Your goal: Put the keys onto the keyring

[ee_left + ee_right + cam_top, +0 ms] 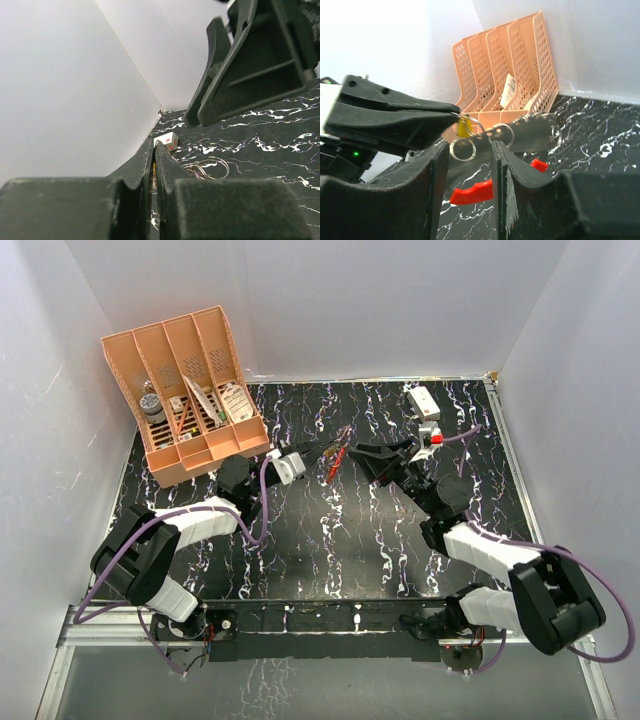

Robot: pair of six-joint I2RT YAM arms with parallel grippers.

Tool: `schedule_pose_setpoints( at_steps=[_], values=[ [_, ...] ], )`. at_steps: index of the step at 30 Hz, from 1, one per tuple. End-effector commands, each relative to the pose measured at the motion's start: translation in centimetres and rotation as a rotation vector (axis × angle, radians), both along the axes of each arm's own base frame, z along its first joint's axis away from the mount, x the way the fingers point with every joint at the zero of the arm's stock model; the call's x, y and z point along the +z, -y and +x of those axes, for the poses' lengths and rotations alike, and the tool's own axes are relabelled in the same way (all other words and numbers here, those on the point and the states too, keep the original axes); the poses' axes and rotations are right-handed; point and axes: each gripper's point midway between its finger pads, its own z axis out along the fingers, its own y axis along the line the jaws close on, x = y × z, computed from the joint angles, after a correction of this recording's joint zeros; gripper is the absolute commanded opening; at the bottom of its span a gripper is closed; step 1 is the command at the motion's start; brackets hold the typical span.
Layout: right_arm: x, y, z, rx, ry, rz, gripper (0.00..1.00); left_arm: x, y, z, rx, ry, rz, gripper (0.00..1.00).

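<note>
The left hand [454, 108] reaches in from the left of the right wrist view, clenched on the keys [525, 132]. Its tips pinch the thin wire rings [462, 149] beside the yellow head [464, 128]. That grip seems meant to hang the bunch clear of the table [600, 145], so the other arm can work on it.

The right hand [469, 147] fills the lower frame with its jaws parted on either side of the bunch. I cannot tell whether either pad touches metal.

The largest key is a flat silvery blade. Its long axis runs from the gap between the right fingers up toward the right of the frame, with the toothed edge uppermost and the tip pointing right, past the peach organizer [520, 65].

A red curved band shows just below the blade, partly hidden behind a right finger. Whether it rests on the table or hangs is unclear. In the top view it sits between the two hands, slanting from upper right to lower left. The keys already look threaded on the wire rings.
</note>
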Motion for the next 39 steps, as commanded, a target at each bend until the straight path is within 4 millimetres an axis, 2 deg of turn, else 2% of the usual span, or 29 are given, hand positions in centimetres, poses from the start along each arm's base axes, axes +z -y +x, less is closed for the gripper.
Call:
schedule_pose_setpoints(
  at_steps=[1,14,22,26,31,34,39],
  values=[
    [2.5,-0.2,-0.7,-0.049,0.071,-0.050,0.38,3.7,-0.5,0.2,0.025,0.092,-0.058,0.00],
    [1.8,-3.7,-1.2,-0.120,0.020,-0.187,0.43,3.4,-0.8,1.0,0.075,0.070,-0.066,0.00],
    [1.5,-4.2,-0.8,-0.143,0.006,-0.201,0.46,3.3,-0.9,0.8,0.079,0.070,-0.061,0.00],
    [1.1,-3.6,0.3,-0.214,-0.028,-0.215,0.47,3.3,-0.8,0.7,0.073,0.069,-0.060,0.00],
    [0.7,-1.4,1.9,-0.360,-0.077,-0.232,0.48,3.5,-1.0,0.4,0.074,0.074,-0.059,0.00],
    [1.2,-0.5,1.6,-0.389,-0.059,-0.228,0.49,3.6,-1.1,0.3,0.077,0.076,-0.054,0.00],
    [3.9,0.2,-0.7,-0.342,0.045,-0.165,0.53,3.3,-1.1,-0.1,0.063,0.081,-0.044,0.00]
  ],
)
